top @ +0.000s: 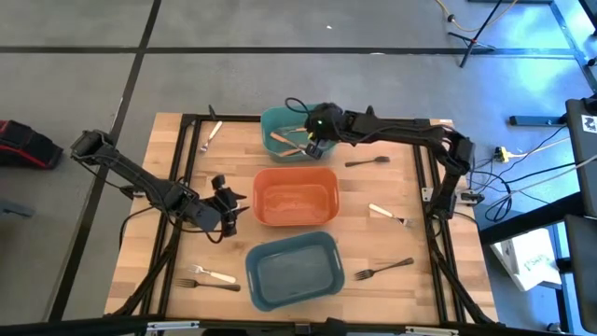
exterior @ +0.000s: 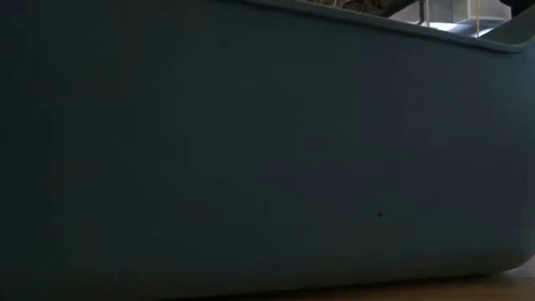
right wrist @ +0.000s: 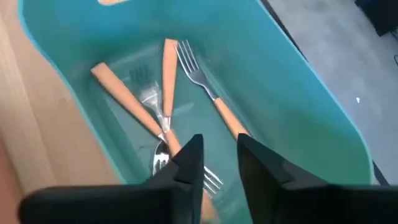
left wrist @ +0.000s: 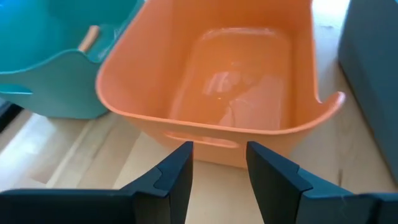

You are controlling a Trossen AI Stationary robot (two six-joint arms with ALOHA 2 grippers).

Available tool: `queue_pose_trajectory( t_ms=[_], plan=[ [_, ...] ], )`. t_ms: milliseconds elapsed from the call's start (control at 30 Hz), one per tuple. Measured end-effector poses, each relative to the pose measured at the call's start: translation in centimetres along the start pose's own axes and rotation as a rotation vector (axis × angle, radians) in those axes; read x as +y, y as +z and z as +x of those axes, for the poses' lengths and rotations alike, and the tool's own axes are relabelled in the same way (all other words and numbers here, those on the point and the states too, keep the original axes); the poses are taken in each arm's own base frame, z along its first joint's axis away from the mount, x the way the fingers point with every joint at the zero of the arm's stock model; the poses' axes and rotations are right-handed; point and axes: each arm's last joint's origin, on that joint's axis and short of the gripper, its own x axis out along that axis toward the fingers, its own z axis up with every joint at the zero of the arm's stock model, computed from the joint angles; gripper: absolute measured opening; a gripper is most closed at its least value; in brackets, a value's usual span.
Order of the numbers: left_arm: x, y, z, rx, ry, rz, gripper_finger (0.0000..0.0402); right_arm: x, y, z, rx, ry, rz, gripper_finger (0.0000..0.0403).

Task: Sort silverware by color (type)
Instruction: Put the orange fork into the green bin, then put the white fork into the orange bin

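Several brown wooden-handled forks (right wrist: 163,93) lie crossed on the floor of the teal bin (top: 278,119). My right gripper (right wrist: 221,163) hangs open above them, over the bin's mouth (top: 312,142), and holds nothing. My left gripper (left wrist: 219,169) is open and empty, low over the table just left of the orange bin (left wrist: 186,118), pointing at its wall (top: 235,201). Loose forks lie flat on the table: a cream one (top: 213,133), a dark one (top: 367,161), a cream one (top: 387,215), a dark one (top: 382,269), and a cream and dark pair (top: 210,278).
The blue-grey bin (top: 252,280) sits at the near edge and its wall (exterior: 251,150) fills the low view. The orange bin (top: 266,177) holds nothing. A black frame (top: 187,149) runs around the tabletop. Bare wood shows between the bins and the table's left and right sides.
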Motion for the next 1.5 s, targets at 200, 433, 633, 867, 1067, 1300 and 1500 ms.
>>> queue_pose_trajectory(
  t_ms=[200,433,633,867,1067,1300,1500],
  plan=[
    [0.0,0.0,0.0,0.010,-0.011,-0.017,0.0144,2.8,1.8,-4.8,-0.018,0.045,-0.089,0.0111],
    [0.6,-0.7,0.2,0.110,-0.024,-0.046,0.0144,7.3,0.7,-11.8,-0.113,0.160,-0.224,0.0103],
    [1.9,-1.9,0.3,0.241,0.081,-0.102,0.0144,9.8,-2.7,-14.9,-0.216,0.245,-0.258,0.0102],
    [2.8,-2.6,0.6,0.335,0.118,-0.202,0.0144,12.7,-7.7,-13.8,-0.319,0.325,-0.238,0.0102],
    [3.6,-5.1,1.4,0.490,0.087,-0.272,0.0144,15.4,-11.0,-12.5,-0.432,0.398,-0.237,0.0101],
    [4.5,-7.0,2.2,0.611,0.059,-0.350,0.0144,16.9,-12.7,-12.7,-0.594,0.464,-0.205,0.0101],
    [4.4,-6.8,2.3,0.603,0.011,-0.301,0.0144,16.9,-13.0,-12.6,-0.597,0.465,-0.205,0.0101]
  ],
)
